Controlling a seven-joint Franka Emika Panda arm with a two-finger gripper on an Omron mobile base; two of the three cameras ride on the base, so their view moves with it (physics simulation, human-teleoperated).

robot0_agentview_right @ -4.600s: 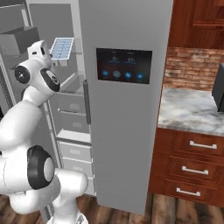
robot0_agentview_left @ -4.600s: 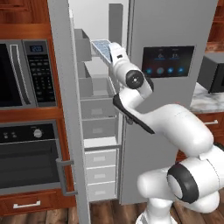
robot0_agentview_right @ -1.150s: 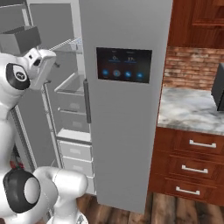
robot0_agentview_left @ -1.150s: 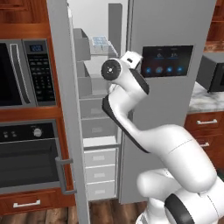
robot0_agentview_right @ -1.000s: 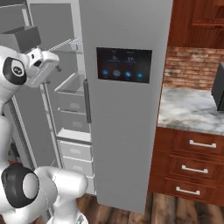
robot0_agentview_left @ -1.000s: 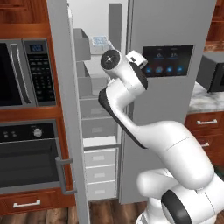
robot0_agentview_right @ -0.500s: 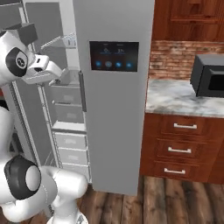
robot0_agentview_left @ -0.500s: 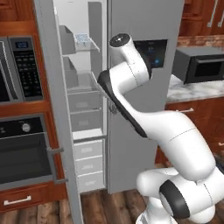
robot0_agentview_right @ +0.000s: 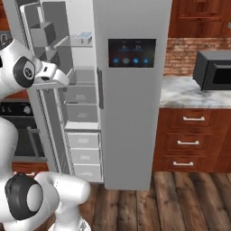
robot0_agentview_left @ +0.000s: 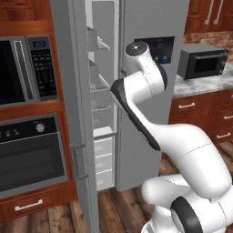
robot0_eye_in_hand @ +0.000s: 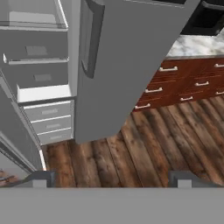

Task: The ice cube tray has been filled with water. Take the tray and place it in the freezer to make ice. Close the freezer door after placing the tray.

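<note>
Right base view puts the ice cube tray [robot0_agentview_right: 83, 35] near the top of the frame, left of centre, lying flat on an upper white shelf inside the freezer [robot0_agentview_right: 81, 103], its pale blue squares of water just showing. From these pictures the placing looks done; what remains is shutting the freezer door [robot0_agentview_right: 34, 67], which stands swung out at the left of that frame, edge-on in the left base view [robot0_agentview_left: 75, 91].

Hand view has the gripper [robot0_eye_in_hand: 111, 179] at the bottom of the frame with its two dark tips set far apart and nothing between them; it holds nothing and looks down at the wood floor [robot0_eye_in_hand: 144, 144], with the white drawers [robot0_eye_in_hand: 46, 124] at the left and the wider fridge door [robot0_eye_in_hand: 127, 65] running through the middle.

What could go wrong, as a judgement:
- The arm [robot0_agentview_left: 136, 100] is bent just in front of the open compartment. If the door is swung while the elbow or forearm sits in its path, the door will stop against the robot and be left ajar.
- The hand is aimed at the floor, not at the door. Reaching round for the outer face or handle may clip the door's bins or the shelf edge.
- A hard shove could jolt the shelf and slop water out of the tray, or slide it.
- A push too near the hinge may leave the door short of closing.
- The black oven [robot0_agentview_left: 32, 154] sits just beside the open door, so a wide swing on that side risks hitting it.
</note>
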